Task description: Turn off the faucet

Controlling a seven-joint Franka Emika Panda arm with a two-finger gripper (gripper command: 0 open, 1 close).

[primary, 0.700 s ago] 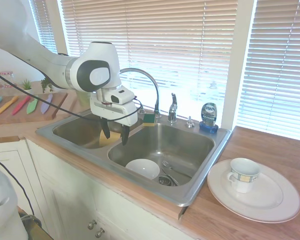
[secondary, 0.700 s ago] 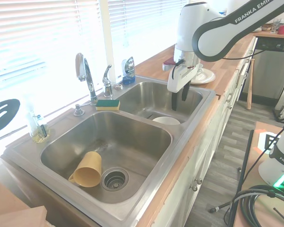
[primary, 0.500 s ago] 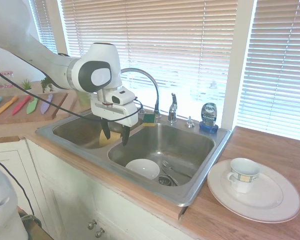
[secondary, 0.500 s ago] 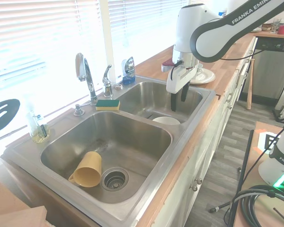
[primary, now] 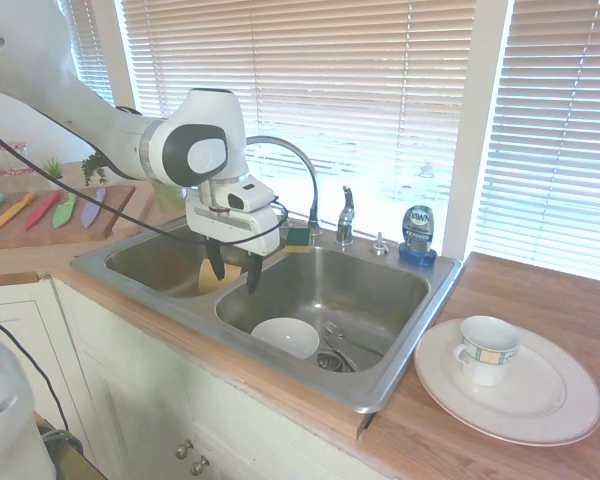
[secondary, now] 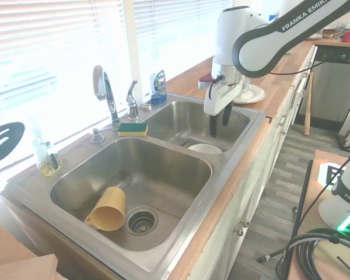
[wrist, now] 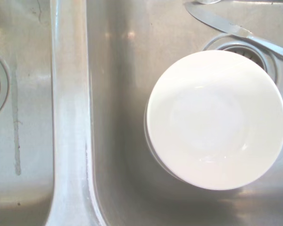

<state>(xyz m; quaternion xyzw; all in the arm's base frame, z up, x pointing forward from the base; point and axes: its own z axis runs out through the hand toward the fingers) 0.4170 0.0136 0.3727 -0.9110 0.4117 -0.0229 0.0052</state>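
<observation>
The faucet (primary: 292, 158) is a tall chrome gooseneck arching over the back of the double sink, and in the second exterior view the faucet (secondary: 104, 88) stands behind the divider. Its short lever handle (primary: 346, 214) rises on a post beside the spout, and the handle (secondary: 132, 98) shows again in the second exterior view. My gripper (primary: 233, 275) hangs open and empty, fingers pointing down, over the sink's divider at the front of the basins. In the second exterior view the gripper (secondary: 217, 123) is well forward of the handle. No water stream is discernible.
A white bowl (wrist: 217, 117) and a knife (wrist: 226, 26) lie in one basin (primary: 400, 290). A yellow cup (secondary: 108, 209) lies in the other. A sponge (secondary: 132, 128) and a blue soap bottle (primary: 417, 235) sit on the back rim. A plate (primary: 550, 400) with a mug (primary: 488, 349) is on the counter.
The gripper has drifted slightly toward the back of the sink, still open. Nothing else has moved.
</observation>
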